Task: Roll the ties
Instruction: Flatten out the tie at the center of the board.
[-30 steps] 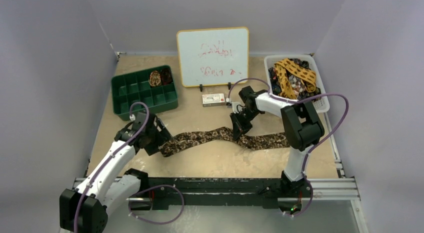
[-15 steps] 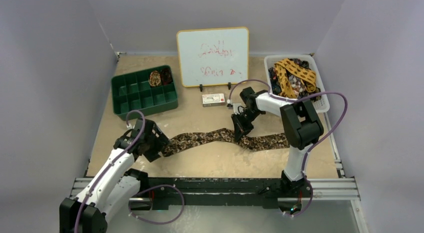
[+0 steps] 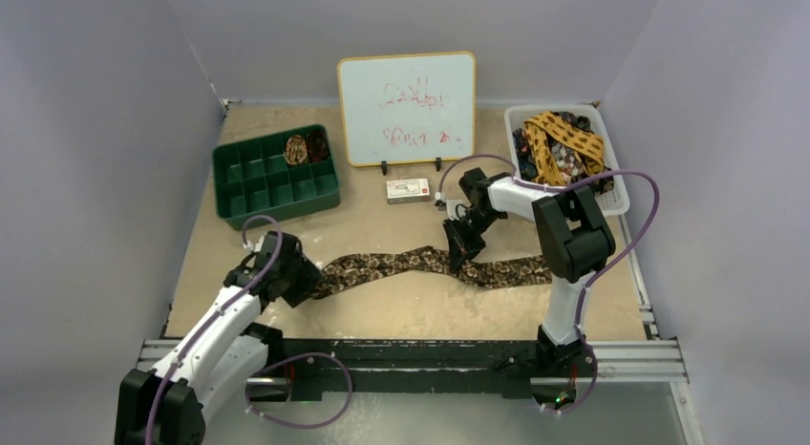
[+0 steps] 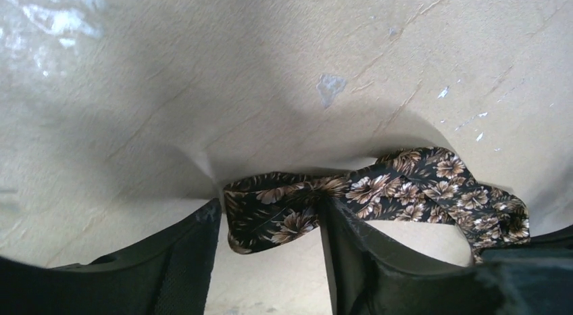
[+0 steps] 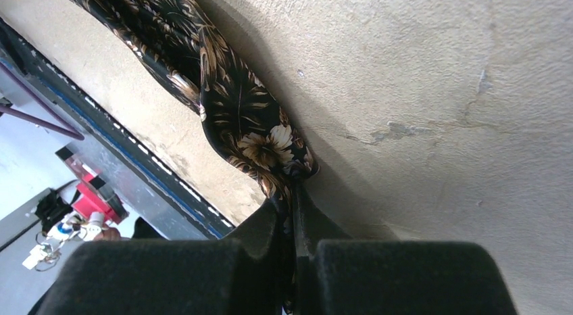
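Note:
A brown floral-print tie [image 3: 401,264] lies in a wavy line across the middle of the table. My left gripper [image 3: 304,277] is at its left end. In the left wrist view the left gripper [image 4: 270,213] is open, and the tie's [image 4: 419,186] narrow end hangs between the jaws against the right finger [image 4: 351,254]. My right gripper [image 3: 457,254] is at the tie's middle. In the right wrist view the right gripper [image 5: 294,193] is shut on a fold of the tie [image 5: 243,119], just above the table.
A green compartment tray [image 3: 277,192] at the back left holds a rolled tie [image 3: 297,149]. A white basket [image 3: 616,192] at the back right holds loose ties [image 3: 564,144]. A whiteboard [image 3: 406,108] and a small box [image 3: 408,189] stand at the back.
My left arm has come down toward the table, and its gripper has shifted slightly nearer along the tie's left end. The right arm has barely moved.

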Motion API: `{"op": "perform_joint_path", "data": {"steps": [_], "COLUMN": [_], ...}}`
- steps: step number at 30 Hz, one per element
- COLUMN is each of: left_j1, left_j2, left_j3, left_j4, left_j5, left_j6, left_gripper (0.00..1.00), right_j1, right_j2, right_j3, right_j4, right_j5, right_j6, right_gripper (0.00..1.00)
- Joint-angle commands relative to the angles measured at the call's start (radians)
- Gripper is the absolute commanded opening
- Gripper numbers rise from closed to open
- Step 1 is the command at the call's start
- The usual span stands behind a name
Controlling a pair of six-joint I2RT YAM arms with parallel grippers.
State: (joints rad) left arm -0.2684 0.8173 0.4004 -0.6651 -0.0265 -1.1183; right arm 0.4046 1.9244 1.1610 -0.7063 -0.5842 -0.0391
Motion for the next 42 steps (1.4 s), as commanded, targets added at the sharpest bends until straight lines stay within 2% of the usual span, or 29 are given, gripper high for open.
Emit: {"op": "perform_joint_path", "data": {"steps": [1, 5, 9, 12, 17, 21, 25, 29, 32, 38, 42], "left_j1": [0.006, 0.006, 0.006, 0.006, 0.016, 0.035, 0.043, 0.051, 0.057, 0.080, 0.092], "left_j2": [0.013, 0.044, 0.057, 0.045, 0.035, 0.053, 0.137, 0.189, 0.202, 0.196, 0.185], "left_j3": [-0.033, -0.044, 0.009, 0.098, 0.276, 0.341, 0.370, 0.324, 0.279, 0.256, 0.281], "left_j4": [0.157, 0.208, 0.180, 0.119, -0.010, -0.024, -0.064, -0.028, 0.002, -0.043, -0.060], "left_j5": [-0.028, -0.048, -0.059, -0.062, -0.084, 0.011, 0.015, -0.014, -0.040, -0.175, -0.223], "left_j6": [0.001, 0.031, 0.075, 0.159, 0.438, 0.589, 0.577, 0.508, 0.444, 0.345, 0.345], "left_gripper": [0.49, 0.29, 0.01, 0.00, 0.00, 0.00, 0.00, 0.00, 0.00, 0.00, 0.00], "right_j1": [-0.006, -0.006, -0.005, -0.006, -0.007, -0.009, -0.009, -0.009, -0.009, -0.009, -0.009], "right_j2": [-0.007, -0.001, -0.014, -0.029, -0.046, -0.043, -0.033, -0.013, -0.024, -0.140, -0.240], "right_j3": [0.007, 0.012, 0.008, -0.005, -0.035, -0.028, -0.020, -0.022, -0.012, 0.047, 0.063], "right_j4": [-0.045, -0.055, -0.057, -0.055, -0.043, -0.046, -0.056, -0.066, -0.064, -0.042, -0.017], "right_j5": [-0.002, -0.018, -0.017, -0.017, -0.031, -0.081, -0.179, -0.178, -0.108, 0.163, 0.268], "right_j6": [-0.019, -0.027, -0.019, -0.001, 0.010, -0.011, -0.047, -0.055, -0.034, 0.013, -0.014], "right_gripper": [0.00, 0.00, 0.00, 0.00, 0.00, 0.00, 0.00, 0.01, 0.11, 0.52, 0.61]}}
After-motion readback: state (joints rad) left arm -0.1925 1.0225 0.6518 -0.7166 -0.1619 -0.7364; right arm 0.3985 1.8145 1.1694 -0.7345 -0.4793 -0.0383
